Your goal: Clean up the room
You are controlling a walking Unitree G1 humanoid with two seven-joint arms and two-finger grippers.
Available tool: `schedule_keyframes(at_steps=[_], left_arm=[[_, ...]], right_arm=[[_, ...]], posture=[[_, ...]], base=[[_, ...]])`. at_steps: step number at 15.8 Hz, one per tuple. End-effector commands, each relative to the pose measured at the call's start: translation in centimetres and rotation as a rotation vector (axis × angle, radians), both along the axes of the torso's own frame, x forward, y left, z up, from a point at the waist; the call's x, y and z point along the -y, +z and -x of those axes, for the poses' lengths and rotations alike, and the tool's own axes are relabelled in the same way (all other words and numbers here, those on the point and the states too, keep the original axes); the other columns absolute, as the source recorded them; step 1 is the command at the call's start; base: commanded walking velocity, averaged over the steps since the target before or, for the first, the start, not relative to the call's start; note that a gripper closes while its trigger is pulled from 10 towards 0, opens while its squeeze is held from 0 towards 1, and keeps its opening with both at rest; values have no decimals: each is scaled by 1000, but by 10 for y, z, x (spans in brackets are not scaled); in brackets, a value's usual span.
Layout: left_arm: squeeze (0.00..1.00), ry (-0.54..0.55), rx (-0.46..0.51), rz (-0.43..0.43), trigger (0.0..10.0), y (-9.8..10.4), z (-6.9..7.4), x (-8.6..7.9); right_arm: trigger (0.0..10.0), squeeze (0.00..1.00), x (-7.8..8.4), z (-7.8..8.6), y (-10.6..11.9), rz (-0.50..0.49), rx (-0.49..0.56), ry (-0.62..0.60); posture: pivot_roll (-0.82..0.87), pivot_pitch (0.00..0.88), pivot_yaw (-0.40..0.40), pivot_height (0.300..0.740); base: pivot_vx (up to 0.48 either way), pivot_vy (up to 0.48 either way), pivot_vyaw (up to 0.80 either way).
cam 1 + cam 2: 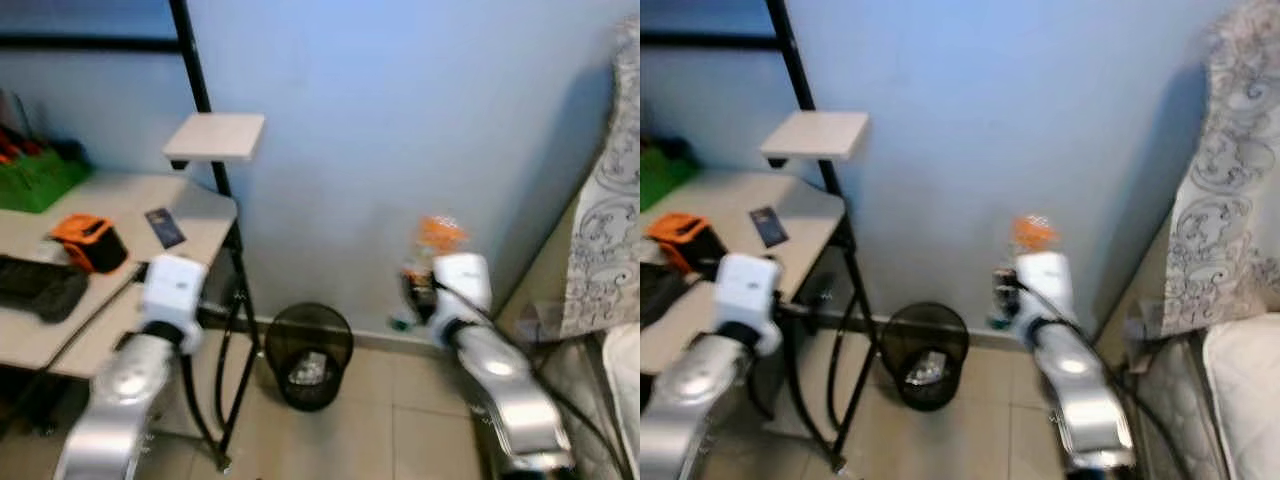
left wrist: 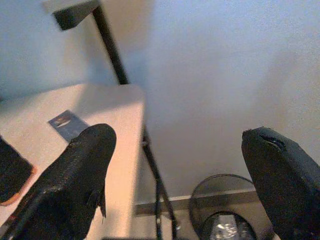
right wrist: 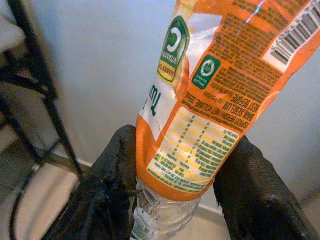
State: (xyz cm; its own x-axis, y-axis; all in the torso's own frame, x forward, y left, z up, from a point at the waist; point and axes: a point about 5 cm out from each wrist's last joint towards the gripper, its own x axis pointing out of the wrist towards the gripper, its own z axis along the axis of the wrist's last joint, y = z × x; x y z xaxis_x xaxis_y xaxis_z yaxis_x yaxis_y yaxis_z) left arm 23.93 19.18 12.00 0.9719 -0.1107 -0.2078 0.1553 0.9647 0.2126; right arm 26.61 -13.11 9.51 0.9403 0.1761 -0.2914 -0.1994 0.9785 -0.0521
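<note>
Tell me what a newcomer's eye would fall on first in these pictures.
First, the plastic bottle with the orange label, clamped between the black fingers of the right tool and held up before the pale blue wall. Next, the black mesh wastebasket on the tiled floor against the wall, beside the desk, with some litter inside. The left tool hangs open by the desk's edge, near an orange and black device.

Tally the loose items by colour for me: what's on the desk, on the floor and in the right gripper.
Orange: 2 - orange case on the desk, orange-labelled bottle clamped in the right gripper
Black: 2 - wire wastebasket on the floor, black pouch on the desk
Dark blue: 1 - small card on the desk
Green: 1 - green organiser at the back of the desk
Total: 6
</note>
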Motion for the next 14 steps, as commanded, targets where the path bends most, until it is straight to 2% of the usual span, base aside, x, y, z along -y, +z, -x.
schedule_keyframes(at_steps=[1, 6, 9, 13, 14], left_arm=[[0, -26, 4, 5, 10000, 1, -1, 7], [0, -32, 2, 3, 10000, 2, -2, 7], [0, -33, 0, 2, 10000, 1, -2, 8], [0, -41, -6, -1, 10000, 0, -1, 8], [0, -49, -9, -6, 10000, 0, 0, 9]], right_arm=[[10000, 0, 12, 0, 0, 22, -2, -42], [10000, 0, 13, 0, -1, 25, -9, -45], [10000, 0, 11, 0, -2, 74, -6, -10], [10000, 0, 12, 1, -3, 101, -13, -2], [10000, 0, 14, 1, -3, 90, -14, -17]], posture=[[-53, 0, 43, 740], [-51, 0, 42, 740], [-52, 0, 42, 740], [-55, 0, 39, 740], [-55, 0, 37, 740]], base=[[341, 0, 0], [338, 0, 0], [337, 0, 0], [339, 0, 700], [337, 0, 0]])
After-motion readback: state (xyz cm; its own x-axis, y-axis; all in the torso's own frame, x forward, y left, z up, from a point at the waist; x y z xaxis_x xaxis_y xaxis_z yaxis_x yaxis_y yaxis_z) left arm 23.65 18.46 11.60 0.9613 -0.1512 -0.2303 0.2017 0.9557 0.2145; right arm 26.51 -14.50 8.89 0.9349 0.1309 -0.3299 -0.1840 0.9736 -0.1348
